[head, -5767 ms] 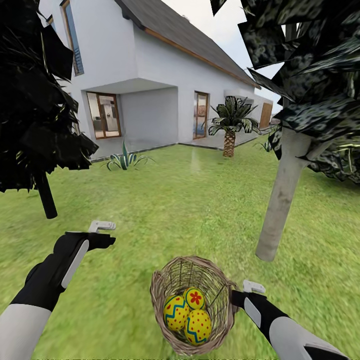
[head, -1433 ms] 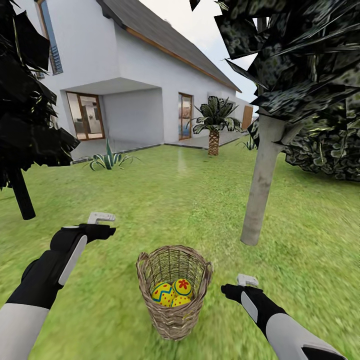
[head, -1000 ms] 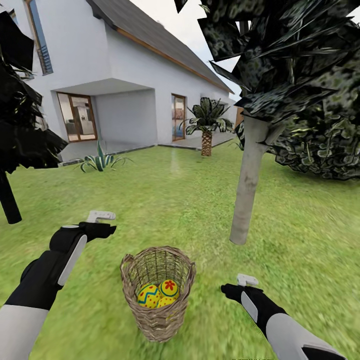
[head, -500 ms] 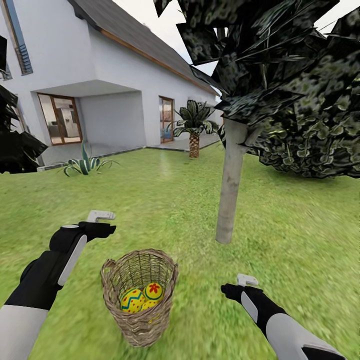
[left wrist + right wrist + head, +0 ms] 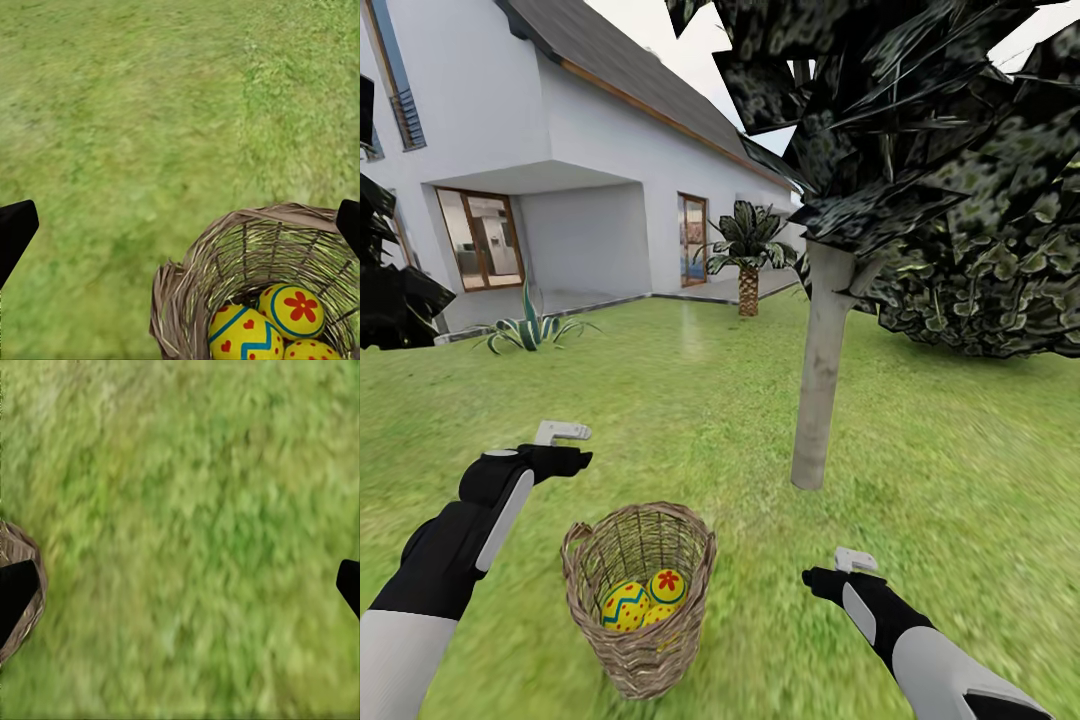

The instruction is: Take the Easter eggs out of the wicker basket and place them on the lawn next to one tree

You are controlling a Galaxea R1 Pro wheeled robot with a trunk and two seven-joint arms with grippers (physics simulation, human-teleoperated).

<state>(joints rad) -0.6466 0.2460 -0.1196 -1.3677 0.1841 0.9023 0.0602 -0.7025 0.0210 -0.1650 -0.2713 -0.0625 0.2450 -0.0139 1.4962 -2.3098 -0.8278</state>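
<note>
Head view: wicker basket (image 5: 640, 640) with eggs (image 5: 643, 602) between both wide, empty end effectors.

Black forearms — white stripes — pale sleeves

The wicker basket (image 5: 639, 598) stands upright on the lawn (image 5: 690, 400), its mouth open upward with nothing over it; its woven wall rings the three Easter eggs (image 5: 643, 604) lying deep inside. Bare grass lies between the basket and the pale grey tree trunk (image 5: 820, 370) and all around the trunk's foot. Dark foliage (image 5: 920, 150) hangs well above the grass.
</note>
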